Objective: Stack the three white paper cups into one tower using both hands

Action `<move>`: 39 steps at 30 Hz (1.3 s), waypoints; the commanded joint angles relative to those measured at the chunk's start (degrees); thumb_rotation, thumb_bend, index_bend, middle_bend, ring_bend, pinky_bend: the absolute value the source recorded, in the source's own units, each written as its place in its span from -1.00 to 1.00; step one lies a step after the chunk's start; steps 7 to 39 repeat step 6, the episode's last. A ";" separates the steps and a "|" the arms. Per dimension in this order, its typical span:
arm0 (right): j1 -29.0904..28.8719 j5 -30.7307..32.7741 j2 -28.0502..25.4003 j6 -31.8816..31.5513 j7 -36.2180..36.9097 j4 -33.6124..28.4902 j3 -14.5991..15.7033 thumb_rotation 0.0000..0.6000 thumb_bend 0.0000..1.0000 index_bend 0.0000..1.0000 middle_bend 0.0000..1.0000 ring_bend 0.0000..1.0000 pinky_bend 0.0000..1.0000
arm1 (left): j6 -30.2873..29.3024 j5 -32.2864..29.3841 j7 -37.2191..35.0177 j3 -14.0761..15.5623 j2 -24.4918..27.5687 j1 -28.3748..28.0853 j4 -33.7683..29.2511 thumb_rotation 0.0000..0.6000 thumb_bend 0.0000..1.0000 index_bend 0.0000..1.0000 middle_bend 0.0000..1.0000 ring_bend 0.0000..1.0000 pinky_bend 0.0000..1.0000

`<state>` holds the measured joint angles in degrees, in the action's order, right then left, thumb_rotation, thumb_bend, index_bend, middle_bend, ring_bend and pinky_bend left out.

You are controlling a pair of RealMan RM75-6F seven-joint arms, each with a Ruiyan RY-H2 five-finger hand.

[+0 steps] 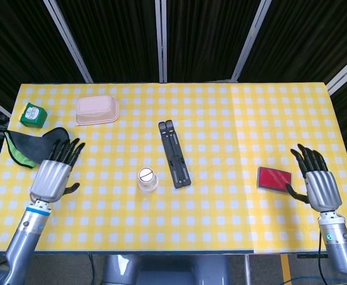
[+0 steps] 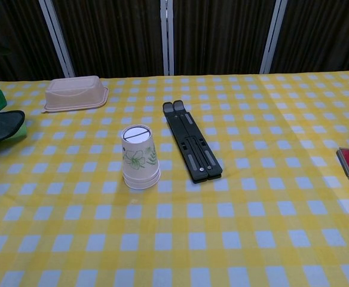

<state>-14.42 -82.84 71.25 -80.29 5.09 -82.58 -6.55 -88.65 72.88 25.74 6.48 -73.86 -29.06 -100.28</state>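
Observation:
The white paper cups stand nested upside down as one stack on the yellow checked table, left of centre; green leaf prints show on the outer cup. My left hand hovers open near the table's left edge, well apart from the stack, fingers spread. My right hand is open at the far right, beside a red card. Neither hand shows in the chest view.
A black folded stand lies just right of the stack. A red card lies at the right. At the left are a dark cloth, a green box and a pink lidded container.

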 commanded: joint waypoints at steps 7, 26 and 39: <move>2.21 0.80 1.24 -1.20 -5.21 -1.57 1.38 1.00 -0.64 -0.87 -1.00 -1.00 -1.00 | -6.91 5.14 -6.71 4.19 -3.36 11.52 9.29 1.00 -0.89 -1.00 -1.00 -1.00 -1.00; 2.21 0.80 1.24 -1.20 -5.21 -1.57 1.38 1.00 -0.64 -0.87 -1.00 -1.00 -1.00 | -6.91 5.14 -6.71 4.19 -3.36 11.52 9.29 1.00 -0.89 -1.00 -1.00 -1.00 -1.00; 2.21 0.80 1.24 -1.20 -5.21 -1.57 1.38 1.00 -0.64 -0.87 -1.00 -1.00 -1.00 | -6.91 5.14 -6.71 4.19 -3.36 11.52 9.29 1.00 -0.89 -1.00 -1.00 -1.00 -1.00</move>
